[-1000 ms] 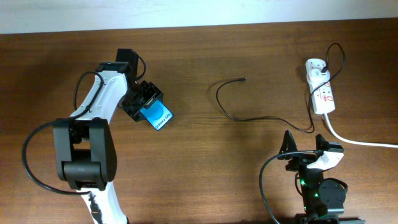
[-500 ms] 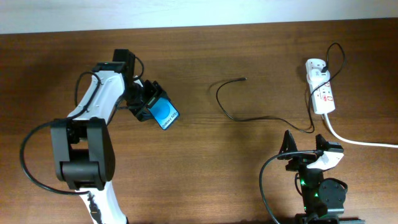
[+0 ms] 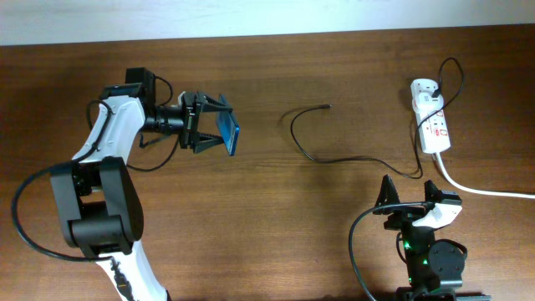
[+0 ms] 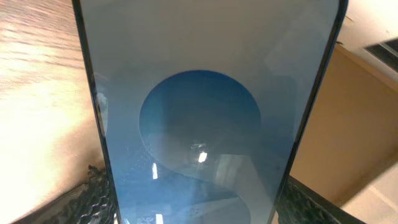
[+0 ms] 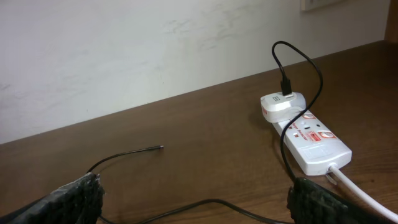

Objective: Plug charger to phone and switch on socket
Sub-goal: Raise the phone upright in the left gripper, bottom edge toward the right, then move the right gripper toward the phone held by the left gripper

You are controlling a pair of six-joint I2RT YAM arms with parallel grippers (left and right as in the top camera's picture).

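My left gripper point(image 3: 211, 123) is shut on the phone point(image 3: 228, 132), held off the table and turned on edge, its blue screen facing left. In the left wrist view the phone point(image 4: 205, 118) fills the frame between my fingers point(image 4: 87, 196). The charger, a thin black cable point(image 3: 334, 159), lies on the table with its connector tip point(image 3: 327, 106) free; it also shows in the right wrist view point(image 5: 124, 155). It runs to a white plug point(image 3: 424, 88) in the white socket strip point(image 3: 433, 125), also seen in the right wrist view point(image 5: 314, 143). My right gripper point(image 3: 410, 196) is open and empty at the front right.
The socket's thick white cord point(image 3: 485, 191) runs off the right edge. A pale wall point(image 5: 155, 50) stands behind the table's far edge. A brown cardboard box point(image 4: 354, 137) shows past the phone in the left wrist view.
My left gripper has lifted the phone, turned it from flat to on edge, and moved it up and slightly right. The right arm has not moved.
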